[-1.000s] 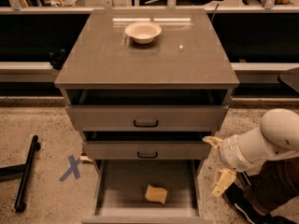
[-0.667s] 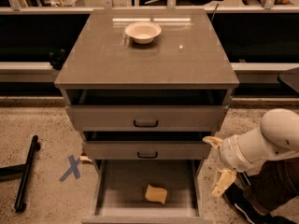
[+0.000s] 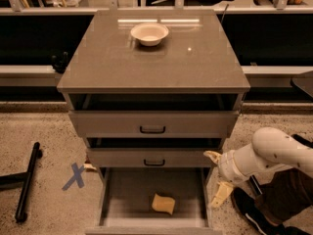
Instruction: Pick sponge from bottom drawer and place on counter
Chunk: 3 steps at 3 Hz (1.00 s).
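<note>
I see a glossy grey-brown counter upper centre with a white bowl on it, speckled floor, blue X at left | bottom drawer pulled out, lower centre | sponge flat on its floor, long axis roughly left-right | gripper lower right beside the drawer, fingers released, grasping nothing

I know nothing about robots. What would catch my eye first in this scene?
The bottom drawer is pulled open, with a pale-yellow sponge lying on its floor. Just to its right, a white arm holds its end effector beside the drawer's edge, open and empty. Up on the counter, a white bowl sits near the back.
</note>
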### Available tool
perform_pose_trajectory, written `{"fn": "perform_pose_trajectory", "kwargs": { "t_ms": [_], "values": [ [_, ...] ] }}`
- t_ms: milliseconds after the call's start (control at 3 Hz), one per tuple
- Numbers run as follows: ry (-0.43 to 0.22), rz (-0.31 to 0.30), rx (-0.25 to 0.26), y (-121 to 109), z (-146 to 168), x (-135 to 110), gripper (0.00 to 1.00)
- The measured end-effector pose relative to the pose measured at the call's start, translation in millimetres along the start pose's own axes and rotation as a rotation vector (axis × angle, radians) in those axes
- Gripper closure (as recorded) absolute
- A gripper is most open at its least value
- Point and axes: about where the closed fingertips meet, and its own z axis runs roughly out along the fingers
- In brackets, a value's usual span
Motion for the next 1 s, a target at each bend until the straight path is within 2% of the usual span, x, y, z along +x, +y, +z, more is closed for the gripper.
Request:
{"fn": "perform_pose_trajectory", "kwargs": {
  "t_ms": [333, 667, 1000],
  "values": [
    [-0.022, 0.010, -0.023, -10, 45, 23, 0.00],
    [-0.051, 0.023, -0.040, -13, 84, 43, 0.00],
    [-0.097, 0.050, -0.087, -7, 132, 62, 0.00]
  ]
}}
